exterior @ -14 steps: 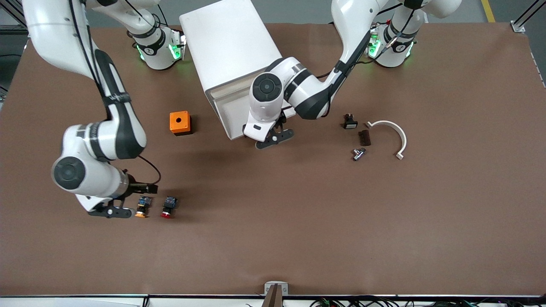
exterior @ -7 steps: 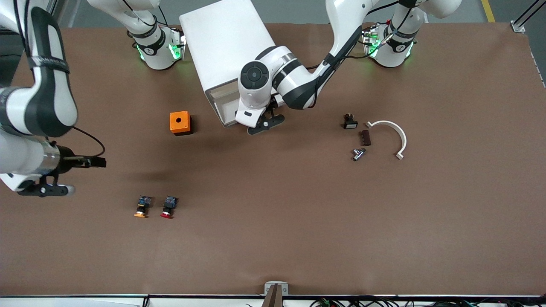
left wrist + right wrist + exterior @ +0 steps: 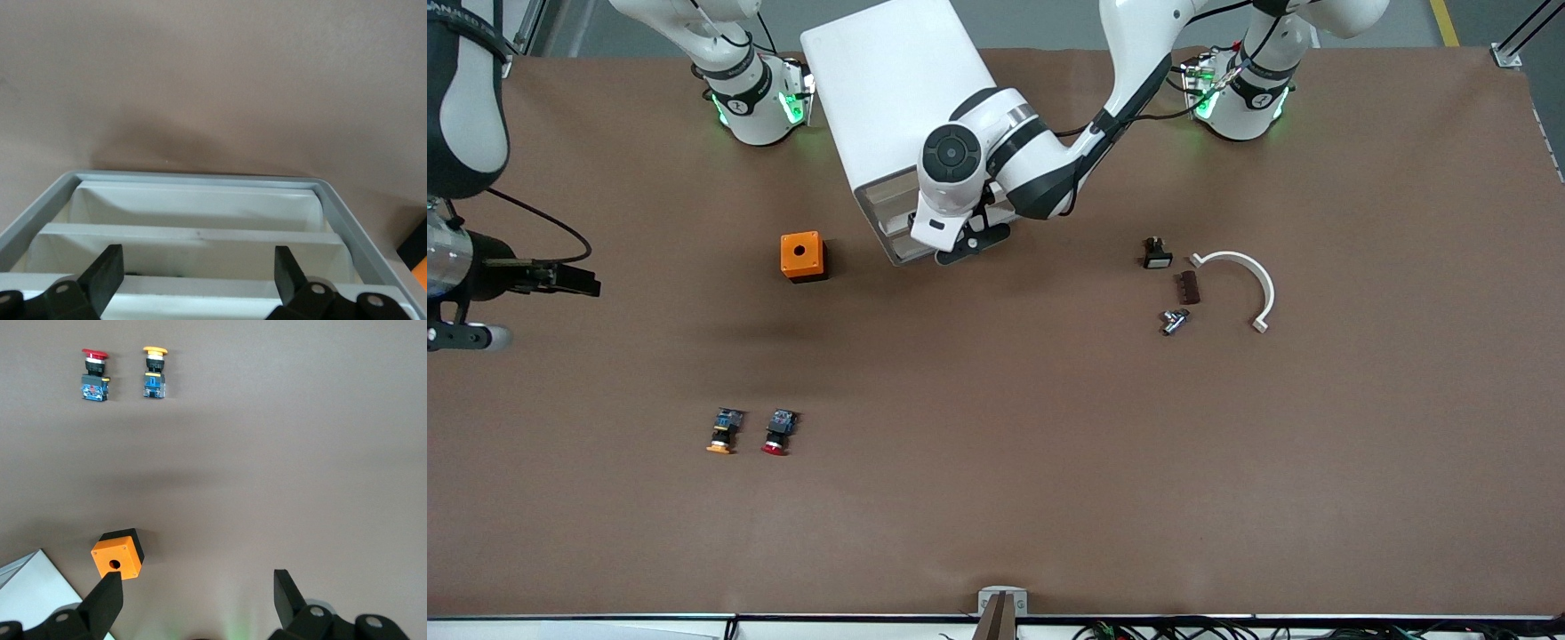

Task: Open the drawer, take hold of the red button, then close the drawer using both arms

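The red-capped button (image 3: 776, 433) lies on the brown table beside its orange-capped twin (image 3: 723, 431), apart from both grippers; it also shows in the right wrist view (image 3: 93, 373). The white cabinet (image 3: 898, 89) stands between the arm bases, with its drawer (image 3: 891, 233) closed. My left gripper (image 3: 969, 246) is at the drawer's front, open and empty; the left wrist view shows it (image 3: 197, 275) over the cabinet's grey rim (image 3: 200, 177) and white drawer fronts. My right gripper (image 3: 463, 337) is open and empty, high over the right arm's end of the table (image 3: 197, 600).
An orange cube box with a hole (image 3: 801, 256) sits beside the drawer, toward the right arm's end. A small black switch (image 3: 1156, 255), a dark strip (image 3: 1187, 286), a metal part (image 3: 1174, 320) and a white curved piece (image 3: 1264, 276) lie toward the left arm's end.
My left gripper has moved toward the cabinet and the drawer has slid all the way in. My right gripper has risen from beside the buttons and swung toward its end of the table.
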Motion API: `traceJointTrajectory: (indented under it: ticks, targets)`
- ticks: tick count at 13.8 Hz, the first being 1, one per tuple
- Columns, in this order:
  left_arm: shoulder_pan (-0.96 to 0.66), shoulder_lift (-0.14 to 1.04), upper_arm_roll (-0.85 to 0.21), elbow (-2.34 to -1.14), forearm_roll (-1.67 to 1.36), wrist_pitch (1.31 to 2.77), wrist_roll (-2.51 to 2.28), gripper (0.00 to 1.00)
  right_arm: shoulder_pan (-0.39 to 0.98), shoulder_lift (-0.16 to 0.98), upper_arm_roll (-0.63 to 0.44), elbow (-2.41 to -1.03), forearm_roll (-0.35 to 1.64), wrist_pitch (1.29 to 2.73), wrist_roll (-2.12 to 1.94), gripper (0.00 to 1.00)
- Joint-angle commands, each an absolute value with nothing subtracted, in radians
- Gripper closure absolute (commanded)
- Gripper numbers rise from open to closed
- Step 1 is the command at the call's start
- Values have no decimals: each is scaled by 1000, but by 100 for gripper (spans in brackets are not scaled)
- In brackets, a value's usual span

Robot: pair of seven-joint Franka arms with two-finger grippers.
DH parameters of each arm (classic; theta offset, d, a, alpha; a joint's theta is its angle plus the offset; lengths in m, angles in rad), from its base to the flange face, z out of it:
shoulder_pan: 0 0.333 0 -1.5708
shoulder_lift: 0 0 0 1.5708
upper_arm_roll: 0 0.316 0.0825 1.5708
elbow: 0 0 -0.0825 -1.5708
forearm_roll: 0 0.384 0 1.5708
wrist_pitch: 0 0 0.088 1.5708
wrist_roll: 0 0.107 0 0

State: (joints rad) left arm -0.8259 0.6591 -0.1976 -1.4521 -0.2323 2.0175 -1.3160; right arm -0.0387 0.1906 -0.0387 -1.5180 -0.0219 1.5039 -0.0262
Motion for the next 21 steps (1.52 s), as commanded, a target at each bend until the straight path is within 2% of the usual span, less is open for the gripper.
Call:
traceJointTrajectory:
  ticks: [1,7,11,15,18,21]
  targets:
    - [-827,653,-202,-1459,-264,2014,-1319,1,-63,204,-20,-1471,-37,1482,-31,0]
    - [-825,658,-202,-1459,-348,2013,-1310,1,-83,207,-18,-1467,-32,1489,-29,0]
    - [-821,657,-201,-1460,-364,2013,-1307,1,-83,207,-18,-1368,-35,1471,-21,0]
    - [-781,629,-199,-1453,-359,2013,-1315,0,-81,193,-20,-1345,-23,1309,14,0]
    - [-706,562,-190,-1444,-347,2013,-1312,1,-83,112,-14,-1391,-9,1327,26,0]
    - [-574,465,-189,-1430,-338,1971,-1295,1,-78,19,-12,-1506,-8,1394,15,0]
